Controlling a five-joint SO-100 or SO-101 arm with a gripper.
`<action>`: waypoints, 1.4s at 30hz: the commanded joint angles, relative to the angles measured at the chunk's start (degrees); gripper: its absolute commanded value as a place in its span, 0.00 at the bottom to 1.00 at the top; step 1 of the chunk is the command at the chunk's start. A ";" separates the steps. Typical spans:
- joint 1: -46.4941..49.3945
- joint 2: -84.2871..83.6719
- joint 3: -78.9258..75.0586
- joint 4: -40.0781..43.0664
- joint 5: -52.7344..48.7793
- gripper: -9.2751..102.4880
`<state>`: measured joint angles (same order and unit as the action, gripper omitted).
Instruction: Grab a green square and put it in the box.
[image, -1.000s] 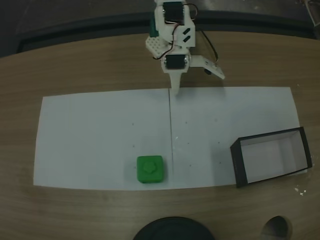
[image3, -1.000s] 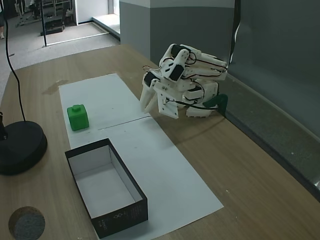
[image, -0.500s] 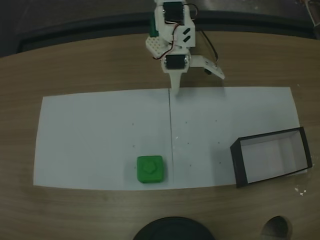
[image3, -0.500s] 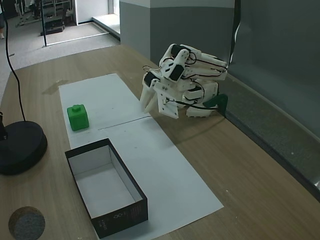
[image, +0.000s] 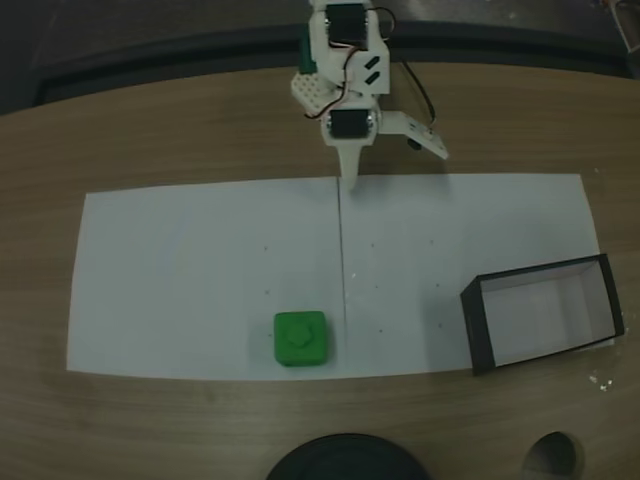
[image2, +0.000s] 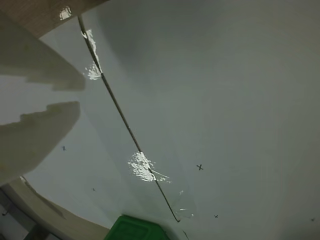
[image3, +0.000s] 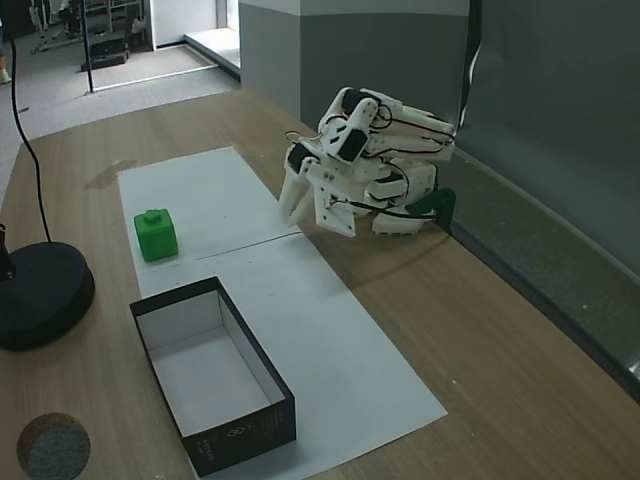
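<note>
One green square sits near the front edge of your paper sheet, well apart from the box at its right end. Your gripper hangs shut, empty, at the sheet's far edge.

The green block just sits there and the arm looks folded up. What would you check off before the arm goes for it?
1. Block free to grab: ok. It stands alone and upright on the paper.
2. Pincer empty: ok. Nothing sits between its fingers in the wrist view.
3. Pincer open enough: not yet. The fingers are shut, and must open to take the block.
4. Path to the block: ok. Bare paper lies between pincer and block.
5. Box ready: ok. It is empty, with its open side up.
6. Box out of the way: ok. It stands well to one side of the block.
</note>
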<state>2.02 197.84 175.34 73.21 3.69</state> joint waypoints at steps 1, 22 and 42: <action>5.54 1.41 -3.34 0.79 0.00 0.08; 29.00 -4.66 -43.95 -16.17 -11.34 0.25; 21.18 -69.52 -113.91 2.90 -5.89 0.31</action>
<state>25.05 133.33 71.19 75.15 -2.29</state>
